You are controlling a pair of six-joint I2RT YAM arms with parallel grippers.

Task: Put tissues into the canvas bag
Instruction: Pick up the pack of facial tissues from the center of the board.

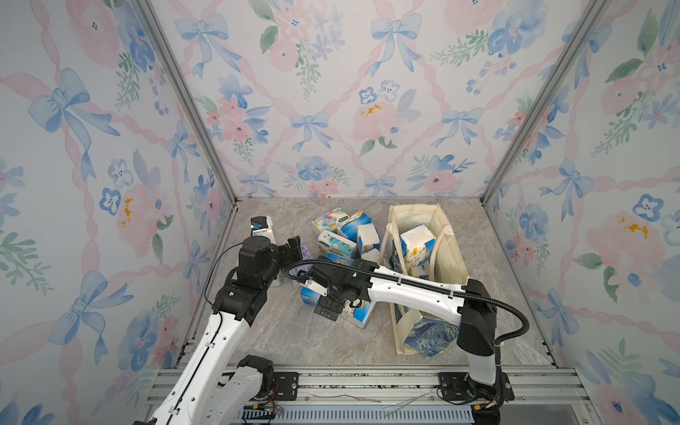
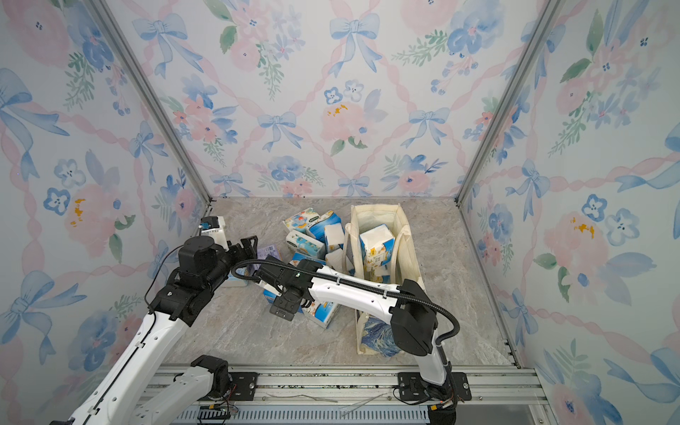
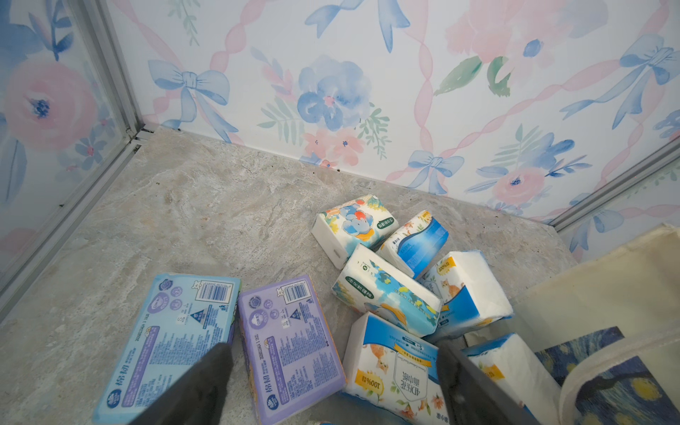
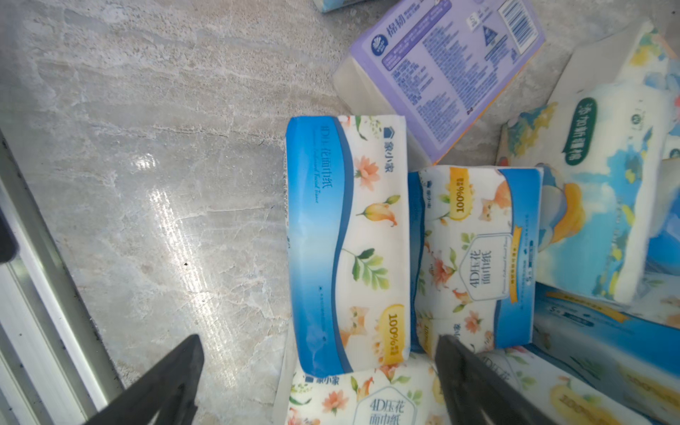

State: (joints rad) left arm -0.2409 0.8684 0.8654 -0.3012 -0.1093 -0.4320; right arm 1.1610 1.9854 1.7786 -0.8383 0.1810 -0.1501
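Both claws spread wide and empty over loose tissues; at least one pack already in the bag.

The canvas bag (image 1: 452,272) (image 2: 406,257) stands open on the right part of the marble tabletop (image 1: 294,338), and an upright pack (image 1: 417,244) (image 2: 377,243) stands on end inside it; more wrapper shows beneath, too hidden to count. The other tissues (image 1: 346,235) lie heaped on the tabletop just beside the bag's left wall. At the heap's left edge a lavender pack (image 3: 289,346) (image 4: 449,70) and a pale blue pack (image 3: 173,338) lie flat side by side, labels up. The left gripper (image 3: 333,347) hangs above the lavender pack, fingers far apart, gripping nothing. The right gripper (image 4: 318,342) points down over a floral pack (image 4: 349,243) at the heap's near edge, equally wide and empty.
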